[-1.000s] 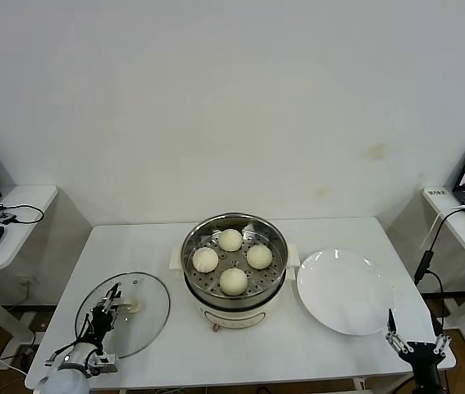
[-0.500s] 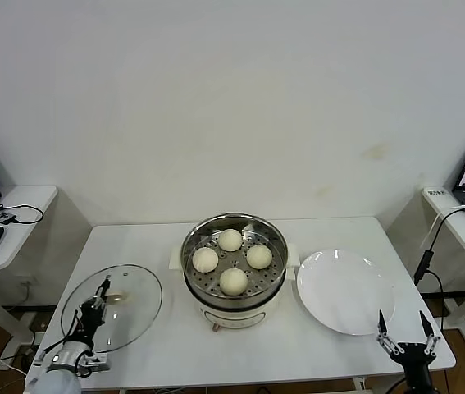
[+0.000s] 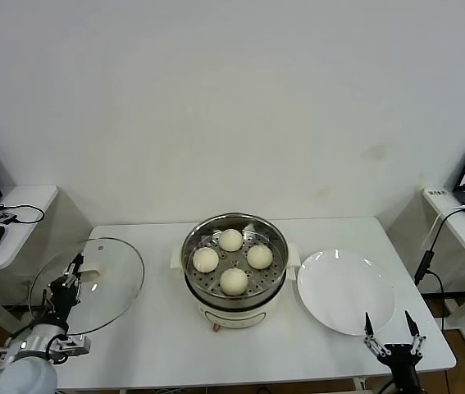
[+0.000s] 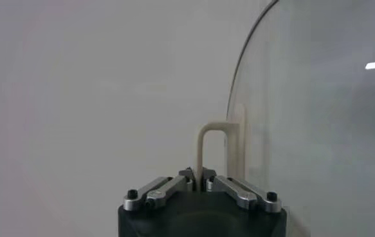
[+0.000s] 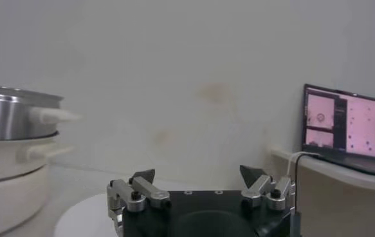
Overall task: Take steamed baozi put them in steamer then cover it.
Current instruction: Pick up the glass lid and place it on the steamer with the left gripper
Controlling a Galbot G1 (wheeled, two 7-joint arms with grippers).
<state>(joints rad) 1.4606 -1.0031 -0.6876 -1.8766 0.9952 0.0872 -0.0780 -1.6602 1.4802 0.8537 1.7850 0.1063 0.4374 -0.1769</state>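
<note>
Glass lid [image 3: 87,285] now hangs over the bench [image 3: 166,345], tilted, my left tool [image 3: 66,280] clamped on its cream handle [image 4: 213,151]; a second ago it lay flat. Four baozi [image 3: 233,281] sit in the steamer [image 3: 234,267], so covering remains. Right tool [image 3: 388,327] idles low, prongs apart. Lid's far rim is cut off in the wrist view.

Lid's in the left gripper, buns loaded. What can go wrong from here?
1. The left gripper pinches only the thin handle; the glass lid may swing or slip.
2. The lid hangs partly past the table's left edge; a drop would miss it.
3. Landing off-centre on the steamer could catch its rim.
</note>
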